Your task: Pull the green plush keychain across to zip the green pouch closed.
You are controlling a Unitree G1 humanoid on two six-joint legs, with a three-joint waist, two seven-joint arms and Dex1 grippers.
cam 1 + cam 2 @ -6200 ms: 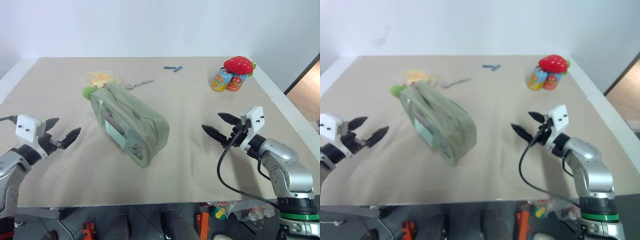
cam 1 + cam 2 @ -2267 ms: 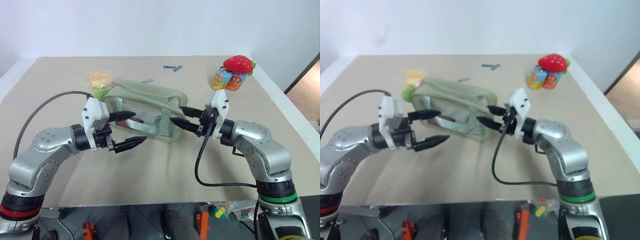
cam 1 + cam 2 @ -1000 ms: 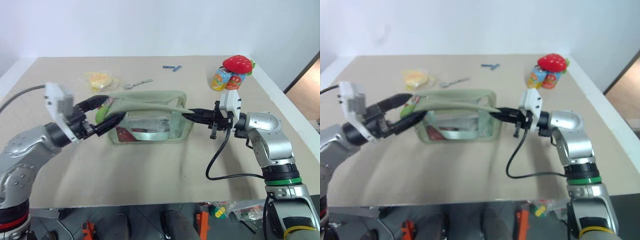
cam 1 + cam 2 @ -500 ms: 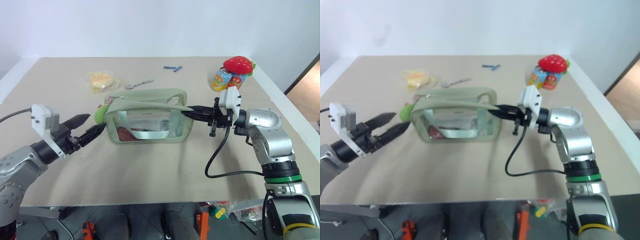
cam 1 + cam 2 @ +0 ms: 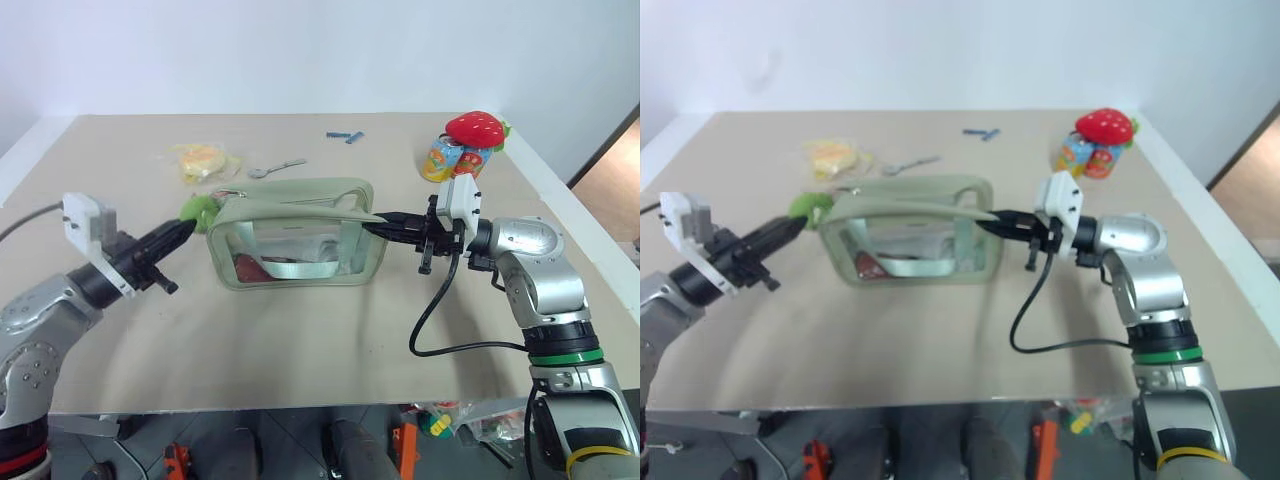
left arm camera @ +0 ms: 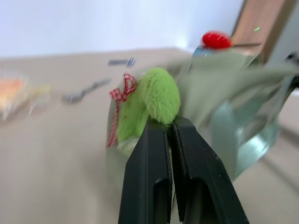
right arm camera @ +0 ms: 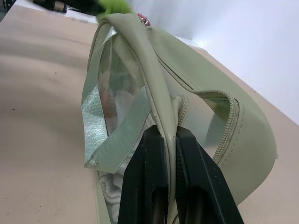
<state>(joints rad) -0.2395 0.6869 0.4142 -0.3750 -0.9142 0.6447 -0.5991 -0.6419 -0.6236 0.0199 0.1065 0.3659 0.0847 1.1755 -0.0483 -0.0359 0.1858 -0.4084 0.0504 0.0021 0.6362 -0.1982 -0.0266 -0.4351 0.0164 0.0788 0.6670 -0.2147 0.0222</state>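
1 green pouch (image 5: 300,232), 1 green plush keychain (image 5: 197,208), 1 strawberry plush (image 5: 476,128), 1 spoon (image 5: 277,167)

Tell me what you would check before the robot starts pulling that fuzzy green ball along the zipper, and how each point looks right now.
1. Left gripper shut on the green plush keychain: ok.
2. Right gripper shut on the end of the green pouch, holding it against the pull: ok.
3. Pouch upright on the table: ok.
4. Zipper shut: not ok, it gapes in the right wrist view.
5. Zipper track free of snags: cannot tell.
6. Spoon and yellow packet lie apart from the pouch: ok.
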